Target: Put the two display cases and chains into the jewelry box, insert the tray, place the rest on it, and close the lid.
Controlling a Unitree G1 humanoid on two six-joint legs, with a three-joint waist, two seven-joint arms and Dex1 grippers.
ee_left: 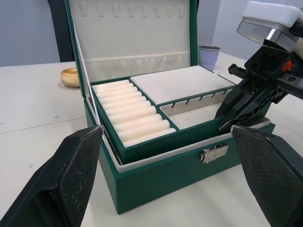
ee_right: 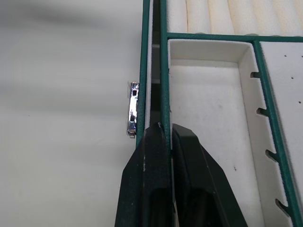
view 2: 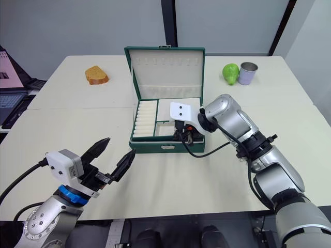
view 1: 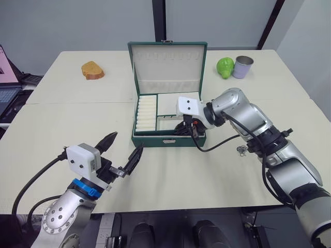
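While the shallow green-rimmed tray (view 1: 164, 111) with cream lining is being seated in the large dark green jewelry box (view 1: 166, 138), it is judged best lowered level, its front rim kept parallel to the box's front wall, and released only once it sits flush. From the left eye view, the right gripper (view 1: 190, 127) is seen at the tray's front right corner, the hinged green lid (view 1: 167, 67) stands upright behind, and a small silver chain (view 1: 241, 150) lies on the pale table (view 1: 67, 119) near the right forearm, well apart from the box; it is judged to be among the things left for the tray. From the right eye view, the left gripper (view 2: 111, 155) is seen hovering over bare table in front of the box, its black fingers spread wide and holding nothing. In the left wrist view, cream ring rolls (ee_left: 130, 113), a flat pad compartment and a slotted compartment are seen in the tray, all without jewelry; the display cases cannot be seen beneath it. In the right wrist view, the right fingers (ee_right: 147, 189) are seen pinched together on the tray's green rim, just beside the small metal clasp (ee_right: 132, 116).
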